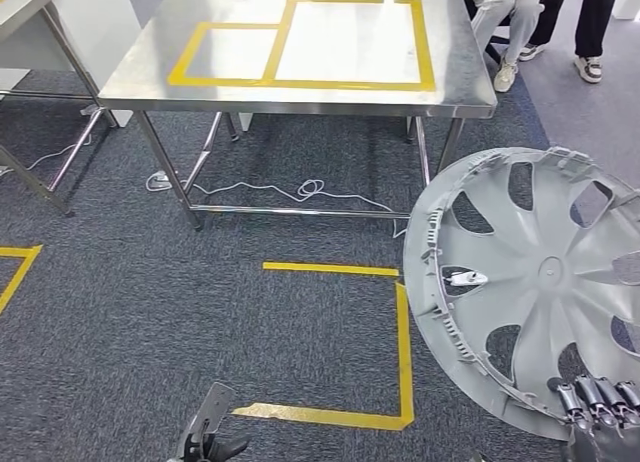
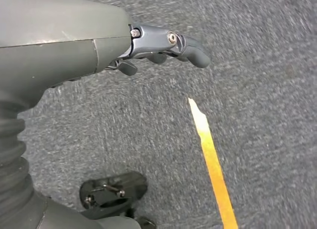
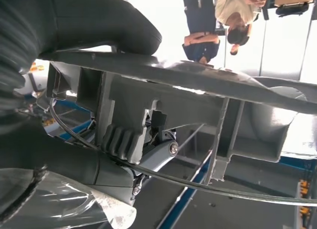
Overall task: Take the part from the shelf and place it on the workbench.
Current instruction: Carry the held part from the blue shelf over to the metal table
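Observation:
The part is a large grey plastic wheel cover [image 1: 528,282] with curved spokes, held up in the air at the right of the head view. My right hand [image 1: 600,407] grips its lower rim, fingers hooked over the edge. In the right wrist view the cover's ribbed rim [image 3: 179,90] lies clamped between the thumb [image 3: 112,26] and the fingers [image 3: 123,142]. The workbench [image 1: 151,67] is a steel table ahead, marked with two yellow tape rectangles. My left hand [image 1: 211,444] hangs low over the carpet, holding nothing, with its fingers [image 2: 176,45] stretched out.
Yellow tape [image 1: 404,352] marks a square on the grey carpet before the table. A white cable [image 1: 302,192] lies under the workbench. A second steel table [image 1: 23,12] stands at far left. People's legs [image 1: 528,32] are at the back right.

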Robot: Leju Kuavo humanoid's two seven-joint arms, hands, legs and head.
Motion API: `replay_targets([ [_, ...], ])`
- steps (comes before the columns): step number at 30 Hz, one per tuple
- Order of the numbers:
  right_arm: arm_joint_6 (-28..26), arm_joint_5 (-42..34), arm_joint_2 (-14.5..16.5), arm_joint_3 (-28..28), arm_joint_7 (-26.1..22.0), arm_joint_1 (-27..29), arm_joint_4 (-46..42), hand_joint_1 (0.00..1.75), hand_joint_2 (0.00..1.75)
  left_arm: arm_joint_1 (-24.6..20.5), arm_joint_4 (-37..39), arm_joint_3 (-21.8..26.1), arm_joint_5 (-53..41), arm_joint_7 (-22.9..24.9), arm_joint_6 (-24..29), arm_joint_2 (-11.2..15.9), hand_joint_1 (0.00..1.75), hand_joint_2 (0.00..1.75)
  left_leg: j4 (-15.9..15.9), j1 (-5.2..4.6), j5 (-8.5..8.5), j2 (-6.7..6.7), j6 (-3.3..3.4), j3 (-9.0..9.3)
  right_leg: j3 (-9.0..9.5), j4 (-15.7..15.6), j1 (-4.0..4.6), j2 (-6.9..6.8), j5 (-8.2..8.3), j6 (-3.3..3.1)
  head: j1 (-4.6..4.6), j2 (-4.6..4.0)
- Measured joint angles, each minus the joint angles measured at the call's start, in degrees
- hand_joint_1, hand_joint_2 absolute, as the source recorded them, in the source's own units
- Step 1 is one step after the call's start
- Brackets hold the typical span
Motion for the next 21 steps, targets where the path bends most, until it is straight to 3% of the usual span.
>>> replay_targets([
  [3,0.0,0.0,0.1,0.0,0.1,-0.3,0.4,1.75,1.75,0.0,0.0,-0.4,-0.2,0.4,-0.4,-0.1,0.0,1.75,-1.6,-0.14,-0.14,-0.09,-2.07,0.27,-0.54,0.2,-0.15,0.09,0.0,0.02,-0.28,0.0],
  [4,0.0,0.0,0.1,0.0,0.1,-0.3,0.6,1.75,1.75,0.0,0.0,-0.6,-0.3,0.5,-0.7,-0.1,0.0,1.75,-1.6,-0.16,-0.05,-0.11,-2.2,0.21,-0.54,0.1,-0.21,0.08,0.05,0.11,-0.28,0.0],
  [5,0.0,0.0,0.2,0.0,0.1,-0.4,0.7,1.75,1.75,0.0,0.0,-0.7,-0.3,0.6,-1.0,-0.1,0.0,1.75,-1.5,-0.2,-0.05,-0.11,-1.9,0.19,-0.5,0.0,-0.23,0.07,0.13,0.23,-0.27,0.0],
  [12,0.0,0.0,0.2,0.0,0.3,-1.0,1.4,1.75,1.75,-0.1,0.0,-1.4,-0.7,1.3,-1.2,-0.1,0.0,1.75,-1.4,-0.29,0.08,-0.1,-1.51,0.08,-0.37,-0.4,-0.34,0.1,0.51,0.8,-0.26,0.0],
  [21,0.0,0.0,0.2,-0.2,-1.1,-1.5,1.8,1.75,1.75,-0.1,0.0,-1.4,-0.3,1.5,-3.8,-0.1,0.0,1.75,-1.4,-0.34,0.14,-0.1,-1.36,0.05,-0.39,-0.5,-0.43,0.1,0.68,0.99,-0.28,0.0],
])
